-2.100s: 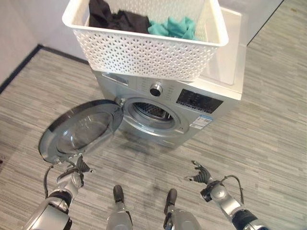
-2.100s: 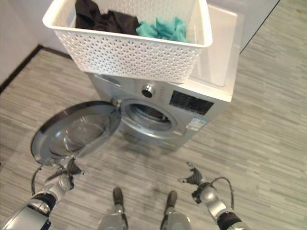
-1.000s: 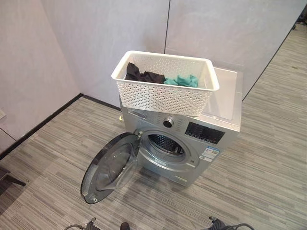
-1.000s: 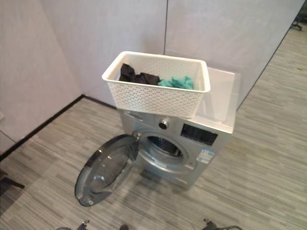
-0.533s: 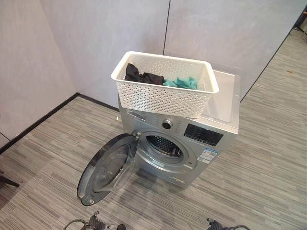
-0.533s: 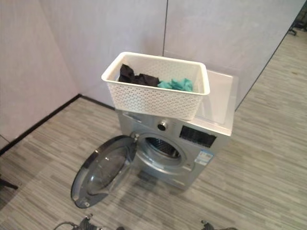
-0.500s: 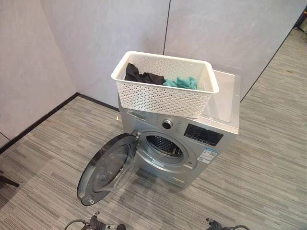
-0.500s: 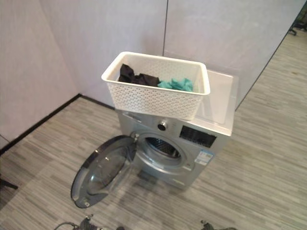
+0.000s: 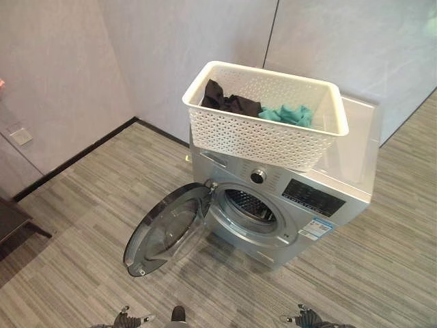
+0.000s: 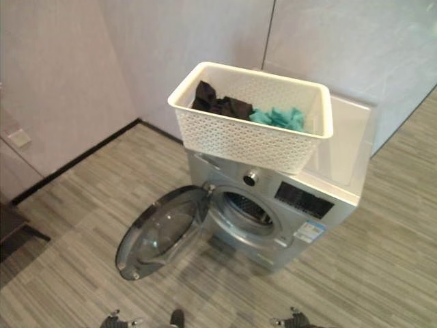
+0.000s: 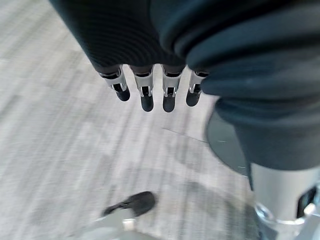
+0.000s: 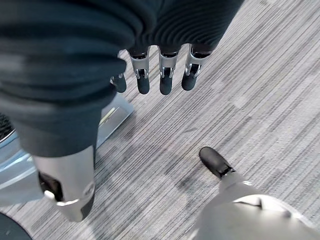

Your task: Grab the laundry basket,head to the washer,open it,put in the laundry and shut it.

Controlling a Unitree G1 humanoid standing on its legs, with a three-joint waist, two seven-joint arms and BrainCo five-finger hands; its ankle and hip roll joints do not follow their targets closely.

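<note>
A white lattice laundry basket (image 9: 263, 137) stands on top of the silver washer (image 9: 341, 213). Black clothes (image 9: 229, 102) and teal clothes (image 9: 290, 113) lie inside it. The washer's round door (image 9: 167, 229) hangs wide open to the left, and the dark drum opening (image 9: 249, 205) shows. My left hand (image 9: 127, 319) and right hand (image 9: 307, 318) hang low at the view's bottom edge, well short of the washer. In the wrist views the left fingers (image 11: 145, 95) and right fingers (image 12: 165, 80) point straight down over the floor, holding nothing.
Grey plank floor (image 9: 82, 205) spreads in front of the washer. Pale walls with a black baseboard (image 9: 75, 158) close the left and back. A dark piece of furniture (image 9: 10, 229) sits at the far left, below a wall socket (image 9: 20, 134).
The camera has pulled back and up, then turned left, so the washer sits further right in view. Both hands have dropped from the lower view to its bottom edge.
</note>
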